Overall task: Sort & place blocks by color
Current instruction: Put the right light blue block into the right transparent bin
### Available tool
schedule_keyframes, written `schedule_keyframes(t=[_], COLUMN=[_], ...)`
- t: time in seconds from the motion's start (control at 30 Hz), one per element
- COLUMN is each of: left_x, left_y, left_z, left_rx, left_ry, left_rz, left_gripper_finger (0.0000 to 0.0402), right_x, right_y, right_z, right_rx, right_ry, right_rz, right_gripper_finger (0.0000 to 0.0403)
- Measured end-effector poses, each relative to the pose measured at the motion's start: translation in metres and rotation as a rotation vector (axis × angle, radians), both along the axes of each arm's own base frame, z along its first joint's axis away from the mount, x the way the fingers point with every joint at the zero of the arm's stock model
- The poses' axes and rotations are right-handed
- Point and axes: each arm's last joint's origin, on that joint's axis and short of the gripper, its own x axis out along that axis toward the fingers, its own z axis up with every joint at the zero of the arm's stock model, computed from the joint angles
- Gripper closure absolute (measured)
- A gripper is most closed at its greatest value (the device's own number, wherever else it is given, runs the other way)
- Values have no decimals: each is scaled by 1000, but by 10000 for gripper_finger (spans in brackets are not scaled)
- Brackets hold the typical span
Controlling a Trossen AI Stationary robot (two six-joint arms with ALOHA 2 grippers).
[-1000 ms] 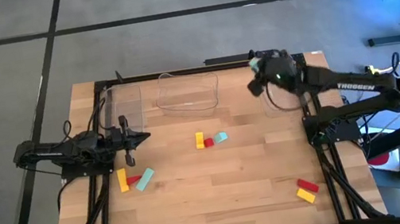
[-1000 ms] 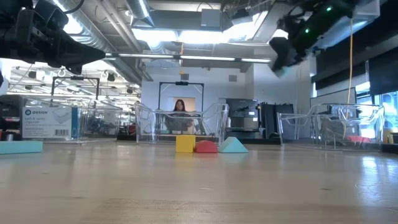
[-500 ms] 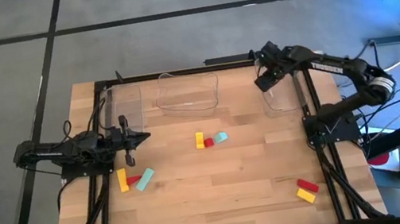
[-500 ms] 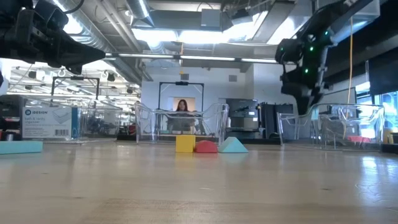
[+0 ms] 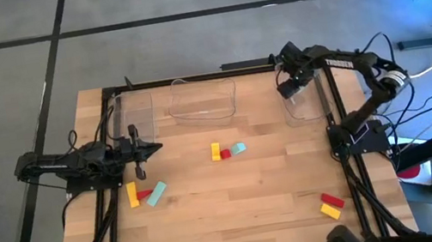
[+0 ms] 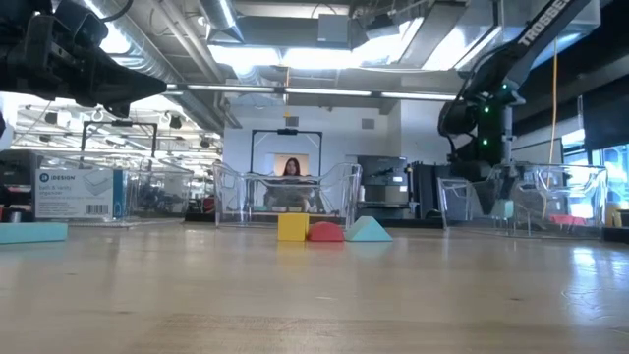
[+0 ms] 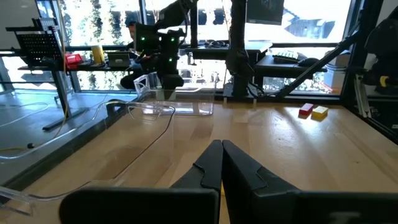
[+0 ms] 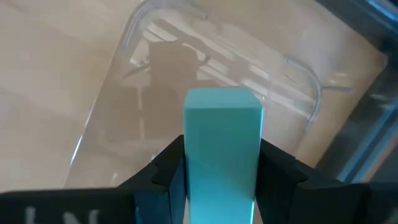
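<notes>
My right gripper (image 5: 288,88) hangs over the clear bin (image 5: 306,108) at the table's far right and is shut on a light teal block (image 8: 222,118). Through the right wrist view the bin's floor (image 8: 155,81) shows below the block. My left gripper (image 5: 151,149) is shut and touches nothing, level above the table's left side. On the table lie a yellow (image 5: 215,150), red (image 5: 225,154) and teal block (image 5: 239,148) at the centre, a yellow (image 5: 133,194), red (image 5: 144,193) and teal block (image 5: 156,195) at the left, and a red (image 5: 331,201) and yellow block (image 5: 329,212) near right. My right gripper pinches the teal block between its two fingers (image 8: 165,171), one on each of two opposite long sides (image 8: 194,163). The fingers come from above, pointing down. The block's free end (image 8: 222,99) sticks out past the fingertips, lowered into the bin.
Two more clear bins stand along the far edge, one at the far left (image 5: 134,117) and one at the middle (image 5: 202,101). Bare wood (image 5: 238,204) lies between the block groups. A dark frame (image 5: 116,206) runs along the table's sides. A person (image 6: 291,169) sits in the room behind.
My right gripper has come down from high above the table's far right, tipped its fingers downward and drawn back over the right bin, with the arm folding toward its base. The teal block stays in its hold. The blocks on the table have not moved.
</notes>
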Motion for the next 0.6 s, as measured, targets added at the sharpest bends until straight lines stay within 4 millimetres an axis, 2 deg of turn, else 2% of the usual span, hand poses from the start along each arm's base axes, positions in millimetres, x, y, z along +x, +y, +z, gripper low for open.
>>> schedule_keyframes(t=[0.33, 0.5, 0.6], left_x=[0, 0, 0], left_y=[0, 0, 0], left_z=[0, 0, 0], left_rx=[0, 0, 0], left_ry=[-1, 0, 0], left_rz=[0, 0, 0], left_gripper_finger=[401, 401, 401], right_x=[3, 3, 2], right_y=[-6, -6, -4], right_z=[-14, -14, -12], right_rx=[35, 39, 53], right_ry=[-7, -4, -13], right_rz=[-18, -14, -8], right_gripper_finger=[268, 268, 229])
